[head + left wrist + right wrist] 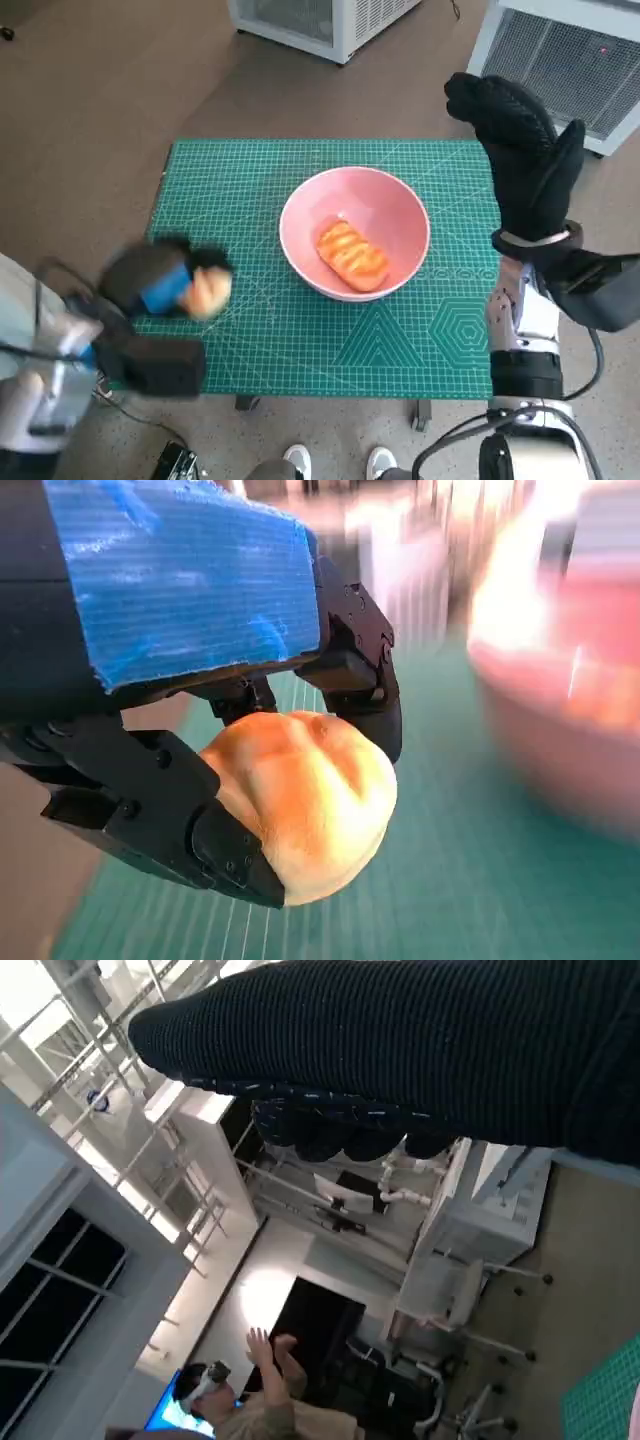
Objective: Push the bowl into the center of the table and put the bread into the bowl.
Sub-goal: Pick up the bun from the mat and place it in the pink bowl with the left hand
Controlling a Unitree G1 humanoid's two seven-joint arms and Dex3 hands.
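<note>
A pink bowl (380,215) stands near the middle of the green cutting mat (250,185), with a glazed bread loaf (352,253) lying inside it. My left hand (165,280) hovers over the mat's left part and grips a pale round bread roll (211,291). In the left wrist view the roll (305,795) sits between black fingers (190,825), and the bowl (575,730) shows as a pink blur beyond. My right hand (525,155), in its black glove (420,1050), is raised beside the mat's right edge with its fingers together and nothing in it.
White appliances stand on the floor behind the table (325,20) (580,55). A person's shoes (335,462) show at the table's near edge. In the right wrist view a person (250,1395) sits far off with hands raised.
</note>
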